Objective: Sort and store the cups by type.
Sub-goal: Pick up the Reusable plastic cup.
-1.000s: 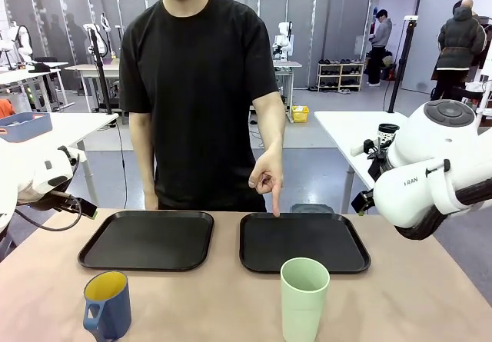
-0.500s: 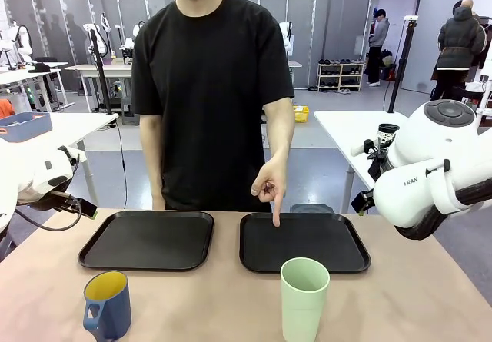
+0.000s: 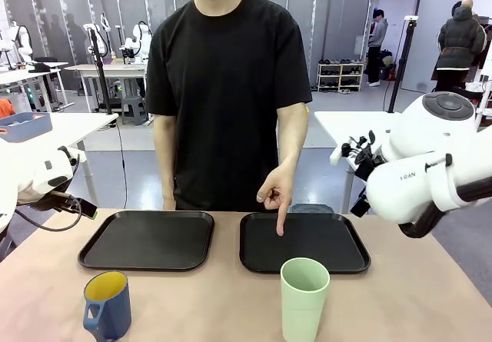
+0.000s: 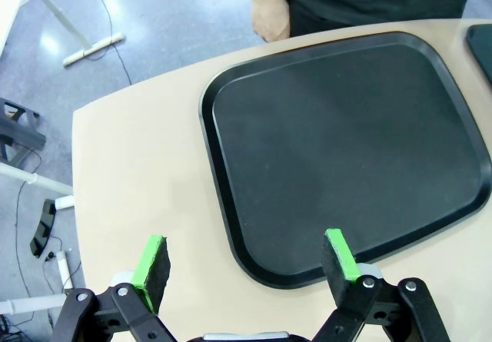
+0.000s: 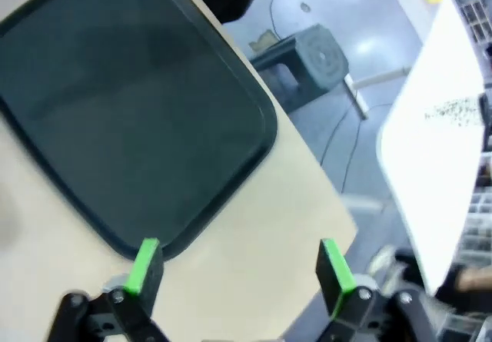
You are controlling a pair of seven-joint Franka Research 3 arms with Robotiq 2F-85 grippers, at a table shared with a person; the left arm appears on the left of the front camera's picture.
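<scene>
Near edge of the table point(image 3: 231, 315) first: blue mug point(image 3: 106, 305), yellow inside, stands upright by the near-left corner with its handle on the near-left side. Mint-green tumbler point(image 3: 304, 299) stands upright on the same edge, right of centre, well apart from the mug and just short of the right tray's near rim. Both cups sit on bare table, outside the trays.

Mid table: two black trays side by side with a narrow gap between them, left tray point(image 3: 147, 240) and right tray point(image 3: 323, 244).

Left claw point(image 4: 244, 259) is spread wide, green pads far apart. It hangs above the table, looking down on a corner of the left tray and the bare top beside it.

Right claw point(image 5: 240, 269) is also spread wide. The view is blurred, with a rounded corner of the right tray, a strip of table edge and the floor below it.

Far edge: a person point(image 3: 227, 88) in a black T-shirt stands there. One hand point(image 3: 275, 194) points index-down over the far-left part of the right tray; can't tell if the tip touches. The other hand point(image 4: 269, 15) hangs just past the far edge, behind the left tray.
</scene>
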